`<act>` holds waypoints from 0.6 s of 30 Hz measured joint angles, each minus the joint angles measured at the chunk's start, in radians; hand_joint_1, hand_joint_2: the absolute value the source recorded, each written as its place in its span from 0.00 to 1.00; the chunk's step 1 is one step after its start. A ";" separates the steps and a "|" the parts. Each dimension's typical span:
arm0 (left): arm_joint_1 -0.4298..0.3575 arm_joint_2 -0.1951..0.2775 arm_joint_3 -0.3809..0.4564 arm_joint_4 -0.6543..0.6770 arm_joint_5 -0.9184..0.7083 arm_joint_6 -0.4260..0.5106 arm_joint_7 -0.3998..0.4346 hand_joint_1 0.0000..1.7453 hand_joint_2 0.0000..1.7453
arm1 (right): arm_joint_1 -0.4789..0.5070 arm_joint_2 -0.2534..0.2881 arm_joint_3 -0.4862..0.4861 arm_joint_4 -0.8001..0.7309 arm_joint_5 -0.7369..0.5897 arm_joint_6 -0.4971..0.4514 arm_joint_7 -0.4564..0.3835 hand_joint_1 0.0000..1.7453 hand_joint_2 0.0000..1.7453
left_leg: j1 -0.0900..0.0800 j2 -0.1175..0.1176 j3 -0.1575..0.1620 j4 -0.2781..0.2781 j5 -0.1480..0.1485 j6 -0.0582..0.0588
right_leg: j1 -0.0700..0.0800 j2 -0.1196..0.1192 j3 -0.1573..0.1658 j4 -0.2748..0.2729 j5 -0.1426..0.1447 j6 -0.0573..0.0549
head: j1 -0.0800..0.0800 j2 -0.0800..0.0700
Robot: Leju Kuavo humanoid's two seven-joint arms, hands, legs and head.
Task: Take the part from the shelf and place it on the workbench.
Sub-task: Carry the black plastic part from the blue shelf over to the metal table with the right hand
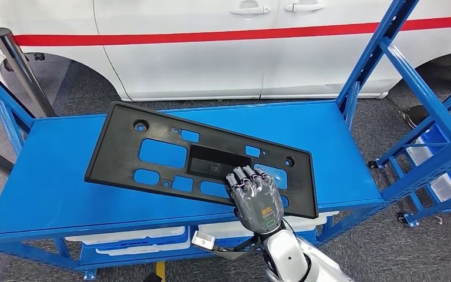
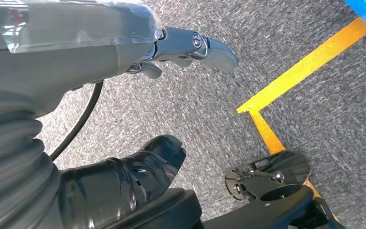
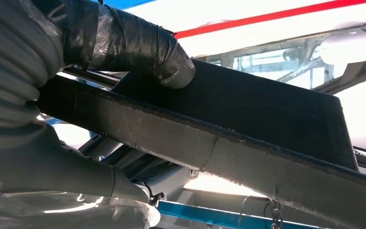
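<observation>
My right hand (image 1: 257,200) clamps the black part's (image 1: 170,154) near edge, frame centre; held off-centre, its long free end could sag, twist loose.

— Carrying surface? 
— Blue shelf (image 1: 53,176), flat top on blue metal posts, standing on grey carpet (image 1: 381,247).
— Lying on it? 
— Black part (image 1: 152,173), flat, long, with cut-outs, tilted from ten o'clock down to four o'clock, near corner reaching the front edge.
— Underneath? 
— White bins (image 1: 129,239) on a lower level.
</observation>
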 joint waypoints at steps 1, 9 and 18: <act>0.000 0.000 0.000 0.000 0.000 0.000 0.000 0.00 1.00 | 0.002 0.000 0.000 0.001 0.000 0.000 -0.001 1.00 1.00 | 0.000 0.000 0.000 0.001 0.000 0.000 | 0.000 0.000 0.004 -0.006 0.014 -0.001 | 0.000 0.000; -0.001 -0.001 0.000 0.000 -0.002 0.002 0.003 0.00 1.00 | 0.002 0.000 0.000 0.002 0.000 0.000 -0.010 1.00 1.00 | -0.006 -0.002 -0.009 0.010 0.001 -0.025 | 0.006 0.003 0.125 -0.268 0.128 -0.028 | 0.000 0.000; 0.000 0.000 -0.001 0.000 -0.008 0.005 0.006 0.00 1.00 | 0.008 0.002 -0.001 0.006 0.000 0.000 -0.025 1.00 1.00 | 0.003 -0.001 -0.036 0.182 -0.103 -0.051 | 0.000 -0.006 0.100 -0.265 0.153 -0.043 | -0.002 0.000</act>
